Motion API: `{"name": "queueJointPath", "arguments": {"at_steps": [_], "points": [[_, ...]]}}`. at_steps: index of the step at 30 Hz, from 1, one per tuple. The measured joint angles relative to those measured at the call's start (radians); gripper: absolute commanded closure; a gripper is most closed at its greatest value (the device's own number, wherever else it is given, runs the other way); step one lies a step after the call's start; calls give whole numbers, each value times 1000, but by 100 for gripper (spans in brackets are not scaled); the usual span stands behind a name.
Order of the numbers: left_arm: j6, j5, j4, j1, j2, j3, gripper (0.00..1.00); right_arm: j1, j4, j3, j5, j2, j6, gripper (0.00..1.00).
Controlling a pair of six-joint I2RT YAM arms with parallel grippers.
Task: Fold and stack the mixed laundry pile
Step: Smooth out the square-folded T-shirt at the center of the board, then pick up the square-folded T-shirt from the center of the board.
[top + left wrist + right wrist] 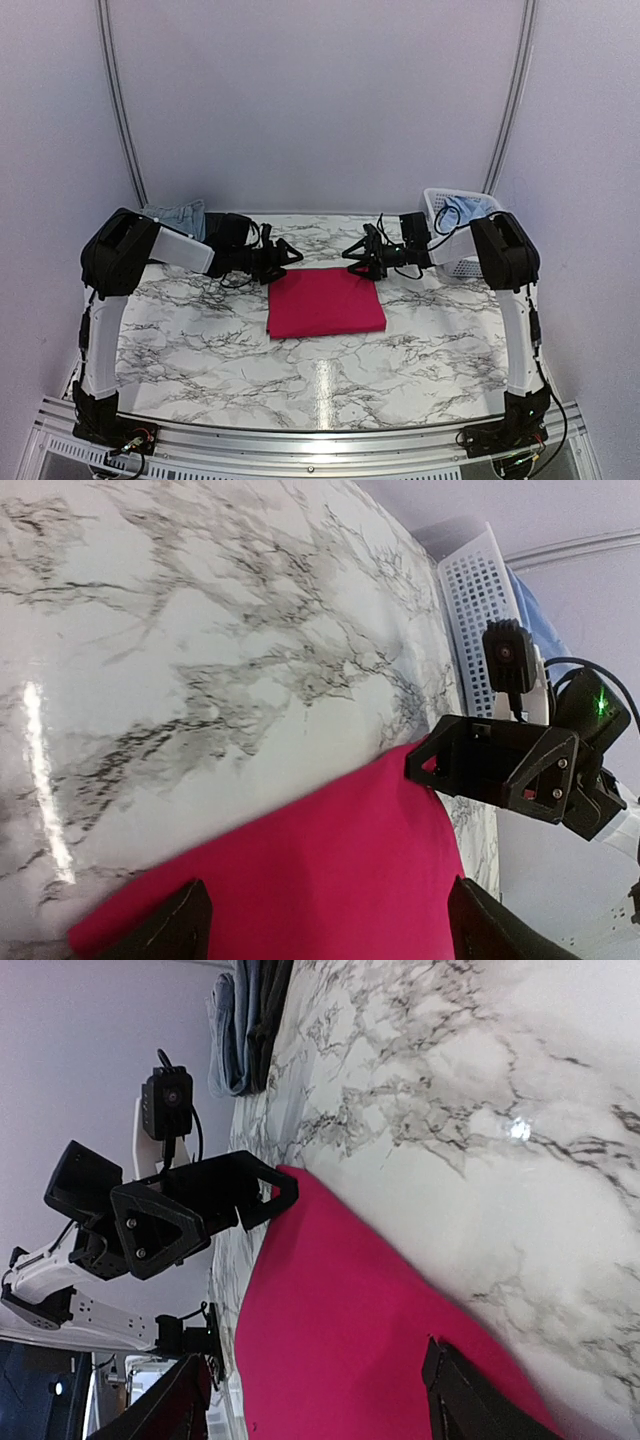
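A flat, folded bright pink-red cloth (350, 1300) is recorded lying on the white grey-veined marble-patterned tabletop (480, 1090), with the right gripper (315, 1360) partly open by one of its back corners, the left gripper (250, 1192) by the other, and folded pale denim and dark garments (245, 1020) beyond.

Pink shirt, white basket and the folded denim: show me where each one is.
pink shirt (325, 302), top view, middle of the folded cloth.
white basket (472, 610), left wrist view, its slatted side wall.
folded denim (179, 215), top view, its faded blue upper face.
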Motion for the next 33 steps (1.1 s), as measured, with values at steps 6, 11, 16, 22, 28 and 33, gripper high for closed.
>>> {"name": "queueJointPath", "arguments": {"at_steps": [6, 11, 16, 22, 28, 33], "points": [[56, -31, -17, 35, -56, -72, 14, -45, 51, -116, -11, -69, 48, 28], [253, -161, -226, 15, -204, -95, 12, -55, -131, -179, 43, -259, -43, 29], [528, -318, -406, -147, -345, -34, 13, -56, -259, -275, 90, -497, -141, 29], [826, -409, -510, -388, -326, 114, 31, -64, -332, -469, 129, -628, -182, 29], [1030, -450, -555, -504, -173, 264, 48, -103, -385, -612, 161, -668, -183, 29], [1109, -457, -578, -553, -22, 363, 53, -138, -393, -638, 177, -715, -183, 29]]}}
